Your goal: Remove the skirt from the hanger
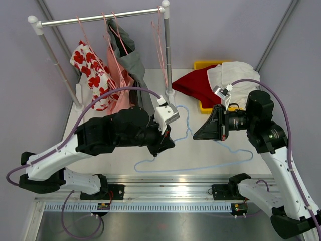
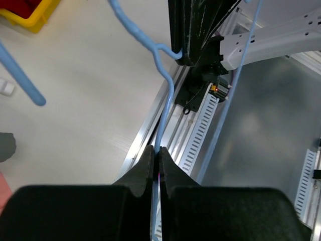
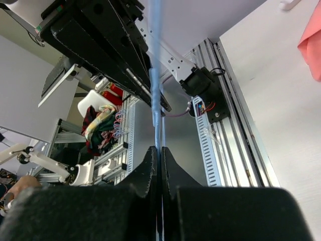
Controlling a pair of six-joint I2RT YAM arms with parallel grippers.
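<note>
Both L tool (image 2: 156,155), R tool (image 3: 159,153) pinch hanger (image 2: 25,82).

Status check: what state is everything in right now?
Blue hanger: bare, held by both grippers.
Left gripper: jaws shut on the hanger.
Right gripper: jaws shut on the hanger.
Rack garments: hanging from the rail.
Yellow bin: holds clothes.

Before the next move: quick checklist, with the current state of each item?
1. Left gripper shut on blue hanger: ok.
2. Right gripper shut on the hanger: ok.
3. Hanger bare, no cloth on it: ok.
4. Red garment fully inside yellow bin: not ok, it spills over the rim.
5. Left arm apart from the clothes on the rack: cannot tell; they overlap in the top view.
</note>
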